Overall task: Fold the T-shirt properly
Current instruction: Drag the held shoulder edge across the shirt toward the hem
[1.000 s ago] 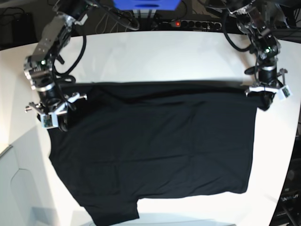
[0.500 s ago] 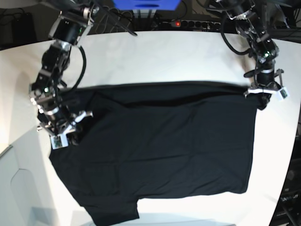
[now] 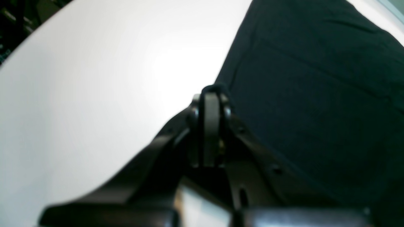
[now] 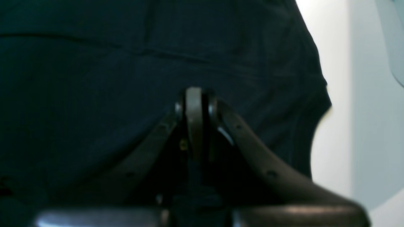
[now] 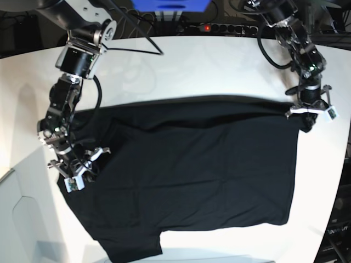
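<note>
The black T-shirt [image 5: 192, 164] lies spread wide on the white table [image 5: 181, 66], with one sleeve hanging toward the front edge. My left gripper [image 5: 307, 116] is at the shirt's far right corner. In the left wrist view this gripper [image 3: 212, 94] is shut, with a fold of the T-shirt [image 3: 315, 78] pinched over its tip. My right gripper [image 5: 75, 176] sits on the shirt's left edge. In the right wrist view it [image 4: 194, 93] is shut, pressed into the T-shirt [image 4: 94, 78], which fills most of that frame. No print shows.
A power strip [image 5: 225, 27] and a blue box [image 5: 170, 5] sit behind the table's far edge. A pale grey surface [image 5: 16, 219] lies at the front left. Cables trail from both arms.
My right gripper has travelled along the shirt's left edge toward the front of the table, taking cloth with it. The left gripper has stayed at the far right corner.
</note>
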You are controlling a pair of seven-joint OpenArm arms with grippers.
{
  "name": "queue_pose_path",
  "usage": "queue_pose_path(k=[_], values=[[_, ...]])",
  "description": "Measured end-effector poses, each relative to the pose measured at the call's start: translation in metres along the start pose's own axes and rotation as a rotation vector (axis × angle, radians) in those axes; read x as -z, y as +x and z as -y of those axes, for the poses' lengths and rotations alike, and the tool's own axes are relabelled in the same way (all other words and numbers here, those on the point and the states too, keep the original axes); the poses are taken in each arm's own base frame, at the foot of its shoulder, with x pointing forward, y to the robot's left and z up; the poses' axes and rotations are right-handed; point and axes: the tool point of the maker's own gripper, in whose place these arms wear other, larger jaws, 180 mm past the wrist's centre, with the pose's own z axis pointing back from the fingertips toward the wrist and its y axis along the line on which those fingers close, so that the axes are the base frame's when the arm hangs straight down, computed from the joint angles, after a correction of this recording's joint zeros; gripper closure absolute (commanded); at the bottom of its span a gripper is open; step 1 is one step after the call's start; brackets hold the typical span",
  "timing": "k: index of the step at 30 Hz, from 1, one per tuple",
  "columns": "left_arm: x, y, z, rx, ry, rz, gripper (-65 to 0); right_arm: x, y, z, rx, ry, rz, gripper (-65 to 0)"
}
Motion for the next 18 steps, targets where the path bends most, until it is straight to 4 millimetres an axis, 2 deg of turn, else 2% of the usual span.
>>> queue_pose_path(k=[5,10,18], values=[[0.01,0.002,0.0,-0.017,0.0,-0.001,-0.1,0.005,0.005,0.002,0.007,-0.001,0.005,0.0],[0.021,0.006,-0.002,-0.023,0.003,-0.004,-0.3,0.008,-0.005,0.001,0.017,0.007,-0.021,0.0],[0.035,0.016,0.008,-0.055,-0.012,0.019,-0.5,0.006,0.001,0.006,0.01,-0.003,0.01,0.0]])
